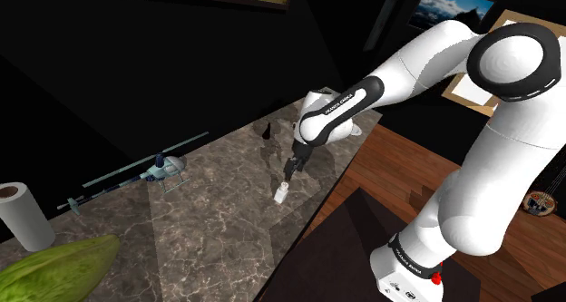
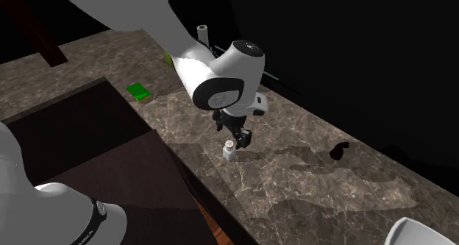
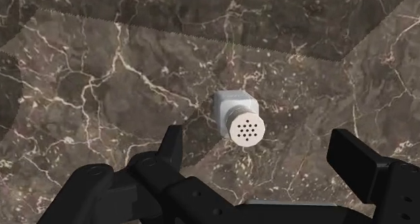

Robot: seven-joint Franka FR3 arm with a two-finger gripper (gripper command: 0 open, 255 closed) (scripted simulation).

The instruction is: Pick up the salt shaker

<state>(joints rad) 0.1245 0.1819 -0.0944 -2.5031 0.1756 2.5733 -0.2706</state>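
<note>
The salt shaker is a small white block with a round perforated cap, standing upright on the dark marble counter. It also stands near the counter's front edge as the salt shaker and the salt shaker. My black gripper hovers just above it, open, its fingers spread wide on either side and not touching it. From the side, the gripper and gripper hang a short way over the shaker's cap.
A toy helicopter, a paper roll and a green leafy vegetable lie toward the shoulder view's left. A small dark object sits farther back. A green block lies on the counter. Wooden floor lies beyond the edge.
</note>
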